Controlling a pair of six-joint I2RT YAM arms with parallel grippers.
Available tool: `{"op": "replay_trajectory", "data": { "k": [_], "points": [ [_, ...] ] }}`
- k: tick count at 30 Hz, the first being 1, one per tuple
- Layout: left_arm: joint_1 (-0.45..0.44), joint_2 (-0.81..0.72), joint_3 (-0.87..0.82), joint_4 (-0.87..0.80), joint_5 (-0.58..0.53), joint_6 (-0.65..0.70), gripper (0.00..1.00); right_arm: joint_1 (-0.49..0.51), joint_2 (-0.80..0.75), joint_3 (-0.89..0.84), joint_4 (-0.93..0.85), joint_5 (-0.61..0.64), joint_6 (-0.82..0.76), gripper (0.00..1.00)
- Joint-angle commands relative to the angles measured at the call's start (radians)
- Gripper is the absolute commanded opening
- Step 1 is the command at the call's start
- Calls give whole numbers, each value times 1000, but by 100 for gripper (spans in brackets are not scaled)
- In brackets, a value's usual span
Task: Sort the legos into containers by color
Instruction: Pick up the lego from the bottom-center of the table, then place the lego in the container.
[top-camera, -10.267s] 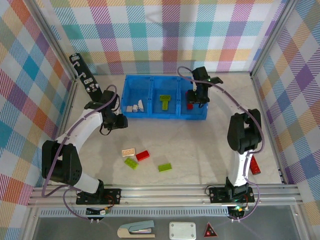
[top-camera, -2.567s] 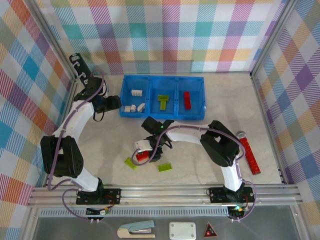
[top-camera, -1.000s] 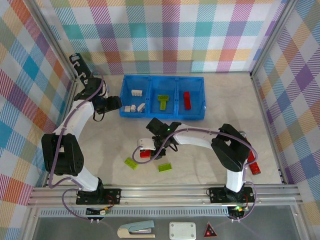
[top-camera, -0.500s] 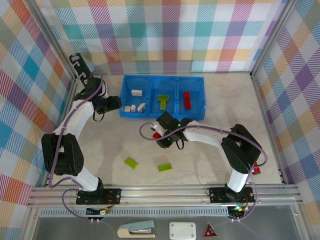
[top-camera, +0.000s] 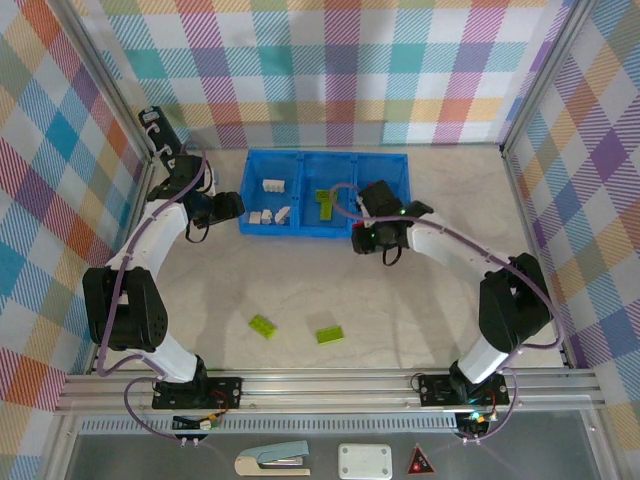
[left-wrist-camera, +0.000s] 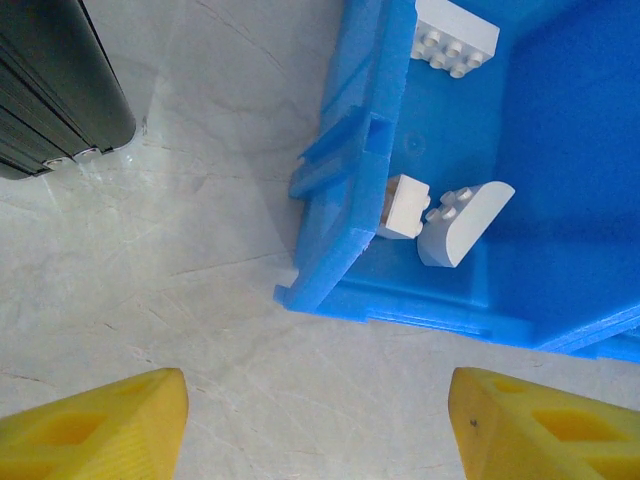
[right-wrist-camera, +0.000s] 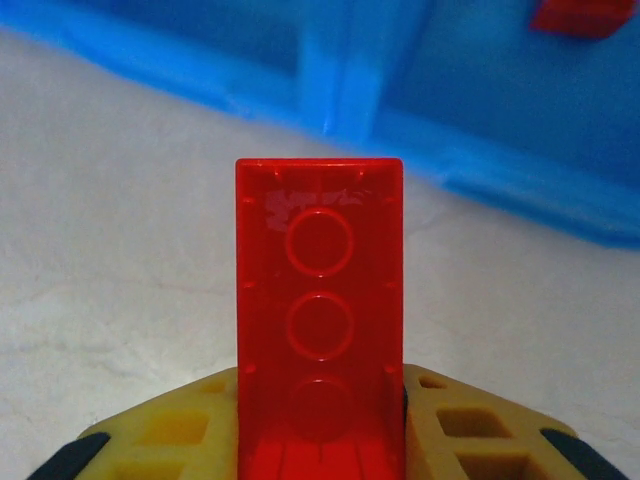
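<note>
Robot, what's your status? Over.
Left claw open, beside tray. Right claw shut on red lego, near tray's front wall. Two green legos on table.

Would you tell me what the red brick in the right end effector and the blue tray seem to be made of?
Red translucent rectangular brick: hard glossy plastic, likely; light passes through and round tubes show. Bright blue rectangular tray: matte moulded plastic, possibly foam-like; soft edges, dull sheen.
</note>
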Motion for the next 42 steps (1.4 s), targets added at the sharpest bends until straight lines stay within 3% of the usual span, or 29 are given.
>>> {"op": "replay_trajectory", "data": {
  "k": [1, 9, 18, 30, 42],
  "points": [
    [14, -12, 1, 3, 13, -9, 70, -41, 46, 112, -104, -33, 20, 28],
    [14, -8, 0, 0, 6, -8, 70, -155, 199, 319, -178, -108, 24, 29],
    [14, -1, 3, -2, 8, -8, 69, -256, 361, 460, -151, -288, 34, 29],
    [15, 3, 2, 0, 13, -9, 70, -309, 512, 537, -92, -444, 50, 34],
    [15, 8, 2, 0, 17, -11, 69, -324, 574, 557, -69, -497, 62, 43]
  ]
}}
